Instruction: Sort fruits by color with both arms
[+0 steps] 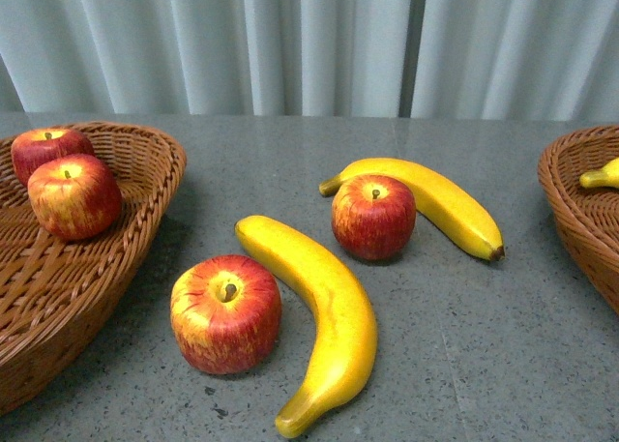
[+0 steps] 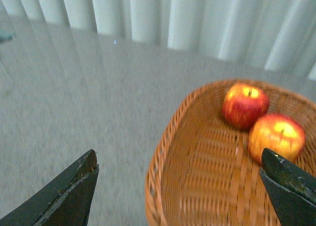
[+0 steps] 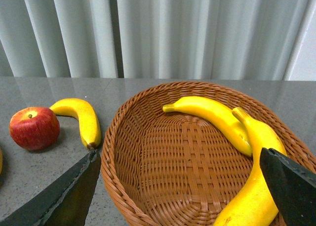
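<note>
Grey speckled table (image 1: 484, 345), pale pleated curtain (image 1: 290, 45) behind it, and four fruits loose on the table.

The near apple (image 1: 225, 313), a glossy red one streaked with yellow with a short stem, sits left of centre. The near banana (image 1: 324, 311), long, curved and yellow, lies right beside it on its right. Honestly can't tell if they touch.

Further back and a bit right is the far apple (image 1: 373, 216), same red-and-yellow look. The far banana (image 1: 440, 202) curves round behind it, dark tip pointing right, and it looks like it's up against the apple.

On the left is the left basket (image 1: 145, 171), brown woven wicker. It has two apples in it, the front basket apple (image 1: 74, 195) and the back basket apple (image 1: 48, 147), snug against each other.

The right basket (image 1: 571, 200) is the same wicker. The front view only catches its edge and a yellow banana end. The right wrist view shows two bananas lying inside, the first basket banana (image 3: 212, 114) and the second basket banana (image 3: 254, 186), meeting at one end. One jaw partly covers the second.

Neither arm shows in the front view. From the wrist cams, the black left gripper (image 2: 178, 159) has its jaws spread wide over the left basket. The black right gripper (image 3: 178, 154) is spread just as wide over the right basket, not gripping either banana.
</note>
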Robot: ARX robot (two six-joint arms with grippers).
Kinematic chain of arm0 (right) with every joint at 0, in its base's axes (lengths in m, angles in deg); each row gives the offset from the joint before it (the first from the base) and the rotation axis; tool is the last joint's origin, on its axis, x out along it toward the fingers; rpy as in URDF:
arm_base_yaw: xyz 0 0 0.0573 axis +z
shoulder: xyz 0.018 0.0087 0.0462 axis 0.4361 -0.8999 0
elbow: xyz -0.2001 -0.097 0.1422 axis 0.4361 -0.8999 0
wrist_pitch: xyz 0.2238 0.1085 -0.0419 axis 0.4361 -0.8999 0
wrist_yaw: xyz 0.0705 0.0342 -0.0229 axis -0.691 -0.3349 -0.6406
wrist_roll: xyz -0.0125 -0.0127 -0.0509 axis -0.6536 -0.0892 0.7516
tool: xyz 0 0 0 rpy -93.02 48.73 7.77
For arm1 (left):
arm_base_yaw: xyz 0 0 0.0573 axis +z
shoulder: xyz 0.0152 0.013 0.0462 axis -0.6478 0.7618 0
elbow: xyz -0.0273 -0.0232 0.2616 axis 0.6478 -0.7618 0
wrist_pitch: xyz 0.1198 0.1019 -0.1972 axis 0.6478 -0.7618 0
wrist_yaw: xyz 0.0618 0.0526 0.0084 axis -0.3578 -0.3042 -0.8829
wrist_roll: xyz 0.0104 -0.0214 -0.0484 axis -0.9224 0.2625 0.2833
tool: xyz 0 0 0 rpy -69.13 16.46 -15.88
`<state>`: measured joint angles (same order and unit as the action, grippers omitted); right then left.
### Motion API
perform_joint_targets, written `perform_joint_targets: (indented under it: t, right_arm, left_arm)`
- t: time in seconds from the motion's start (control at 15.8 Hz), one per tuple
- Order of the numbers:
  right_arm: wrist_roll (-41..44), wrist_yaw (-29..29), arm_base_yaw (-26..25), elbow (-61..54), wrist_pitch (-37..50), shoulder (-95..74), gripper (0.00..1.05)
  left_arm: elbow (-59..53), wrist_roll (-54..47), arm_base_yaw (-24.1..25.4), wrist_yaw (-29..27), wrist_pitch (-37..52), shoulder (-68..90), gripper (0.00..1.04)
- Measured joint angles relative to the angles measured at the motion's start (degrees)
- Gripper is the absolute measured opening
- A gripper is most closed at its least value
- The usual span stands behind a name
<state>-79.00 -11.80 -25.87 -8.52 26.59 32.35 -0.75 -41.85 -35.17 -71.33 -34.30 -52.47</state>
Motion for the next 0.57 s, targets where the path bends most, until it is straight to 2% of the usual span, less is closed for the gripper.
perform_joint_targets:
  t: [0.06,0.13,0.19,0.32,0.44,0.57]
  right_arm:
    - [0.0,0.0,0.0,-0.02,0.0,0.0,0.98]
    - [0.0,0.0,0.0,0.0,-0.04,0.0,0.98]
    - [0.0,0.0,0.0,-0.02,0.0,0.0,0.98]
    - [0.0,0.0,0.0,-0.02,-0.02,0.0,0.98]
    - [0.0,0.0,0.0,0.0,-0.02,0.0,0.98]
    - [0.0,0.0,0.0,0.0,-0.02,0.0,0.98]
  left_arm:
    - [4.33,-3.74,3.85,5.29,7.5,7.82,0.98]
    - [9.07,-7.23,4.42,9.4,13.16,15.96,0.98]
    - [14.4,-10.91,1.84,13.4,15.32,23.56,0.98]
    - [23.63,-17.0,-4.98,21.05,11.37,34.71,0.98]
    - [29.75,-22.36,-13.86,25.29,6.82,41.07,0.98]
    - [30.38,-26.47,-22.51,26.47,4.33,45.92,0.98]
